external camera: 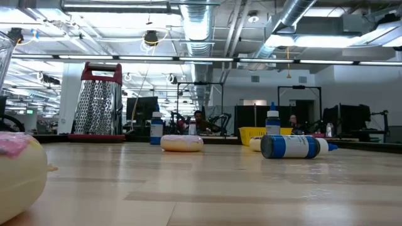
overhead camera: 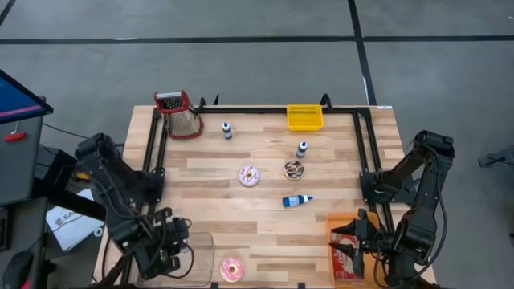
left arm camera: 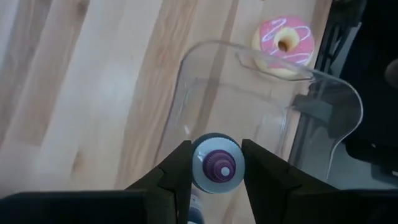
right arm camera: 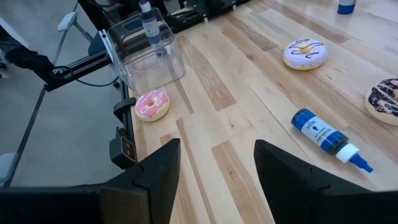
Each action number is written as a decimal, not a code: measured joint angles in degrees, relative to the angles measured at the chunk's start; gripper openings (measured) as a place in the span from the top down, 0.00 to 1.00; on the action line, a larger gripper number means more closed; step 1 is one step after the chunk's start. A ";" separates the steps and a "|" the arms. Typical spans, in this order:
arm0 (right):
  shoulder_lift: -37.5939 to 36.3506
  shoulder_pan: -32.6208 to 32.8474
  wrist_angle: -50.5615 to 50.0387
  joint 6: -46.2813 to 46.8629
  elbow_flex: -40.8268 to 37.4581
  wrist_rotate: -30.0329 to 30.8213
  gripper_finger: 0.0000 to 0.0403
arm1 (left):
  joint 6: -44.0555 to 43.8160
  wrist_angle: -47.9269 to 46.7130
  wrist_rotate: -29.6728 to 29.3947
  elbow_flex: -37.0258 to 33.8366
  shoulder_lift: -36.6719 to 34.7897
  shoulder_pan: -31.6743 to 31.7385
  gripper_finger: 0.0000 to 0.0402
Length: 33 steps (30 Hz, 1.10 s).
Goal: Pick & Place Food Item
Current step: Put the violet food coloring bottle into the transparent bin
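Note:
My left gripper (left arm camera: pixel 216 148) is shut on a small blue-labelled bottle (left arm camera: pixel 216 168) with a purple cap, over a clear plastic container (left arm camera: pixel 261 106) at the table's near left corner (overhead camera: pixel 201 250). The right wrist view shows that bottle (right arm camera: pixel 149 25) upright at the container's opening (right arm camera: pixel 146 56). A pink-iced donut (overhead camera: pixel 232 269) lies flat on the table just right of the container. Two more donuts (overhead camera: pixel 249 176) (overhead camera: pixel 294 169) lie mid-table. My right gripper (right arm camera: pixel 217 155) hangs open with nothing between its fingers at the near right (overhead camera: pixel 353 241). My left gripper pinches the bottle by its two sides just below the cap (left arm camera: pixel 199 171), one finger on each side. The fingers come steeply from above and run along the bottle. The bottle hangs upright, clear of the table, over the container's opening; whether its lower end is inside, I cannot tell.
A blue bottle (overhead camera: pixel 297 201) lies on its side mid-table. Two small bottles (overhead camera: pixel 227 130) (overhead camera: pixel 302 148) stand farther back. A red-handled grater (overhead camera: pixel 181 112) and a yellow bin (overhead camera: pixel 305 118) sit at the far edge. A red packet (overhead camera: pixel 344 261) lies on an orange tray below my right gripper.

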 joint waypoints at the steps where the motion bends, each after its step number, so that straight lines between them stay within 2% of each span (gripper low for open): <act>1: 0.00 0.00 0.21 -0.04 0.00 0.00 0.51 | -1.42 0.04 -0.15 0.00 0.46 -0.80 0.73; 16: 0.00 -0.11 0.76 -0.45 -0.01 0.46 0.51 | -19.21 5.01 -5.88 0.00 6.52 -12.32 0.73; 23: 0.00 -0.11 0.78 -0.21 -0.02 0.46 0.51 | -26.54 4.27 -6.36 0.00 9.13 -15.50 0.73; 33: 0.04 -0.11 0.78 0.01 -0.01 1.09 0.51 | -32.95 3.22 -6.87 0.00 9.28 -19.78 0.73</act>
